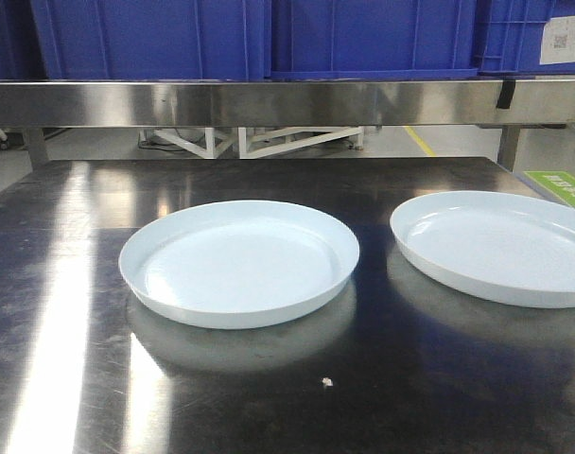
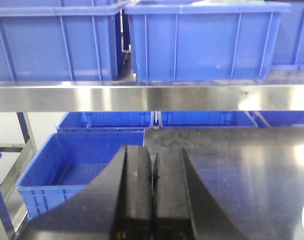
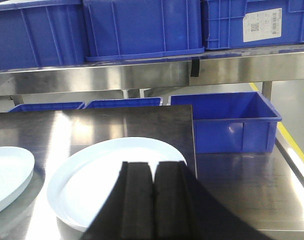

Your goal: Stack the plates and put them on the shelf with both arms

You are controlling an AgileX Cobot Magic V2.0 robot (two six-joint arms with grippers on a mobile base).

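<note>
Right claw [image 3: 153, 200] pressed together; right plate [image 3: 92, 170] just ahead-below, left plate [image 3: 7, 172] further left. Left claw [image 2: 154, 200] pressed together; blue crates [image 2: 192, 45] on steel shelf [image 2: 152, 97] ahead-above. Front view shows both plates, only the left whole, apart, on bench [image 1: 269, 397].

Front view: right glossy pale bluish-white round plate [image 1: 496, 246] cut off by right edge. Tiny white speck [image 1: 326, 382] on steel table [image 1: 79, 284] too small to identify. Right wrist view: black pincer gripper [image 3: 153, 167] hides that plate's near rim; white bin label [image 3: 262, 24] unreadable.
</note>
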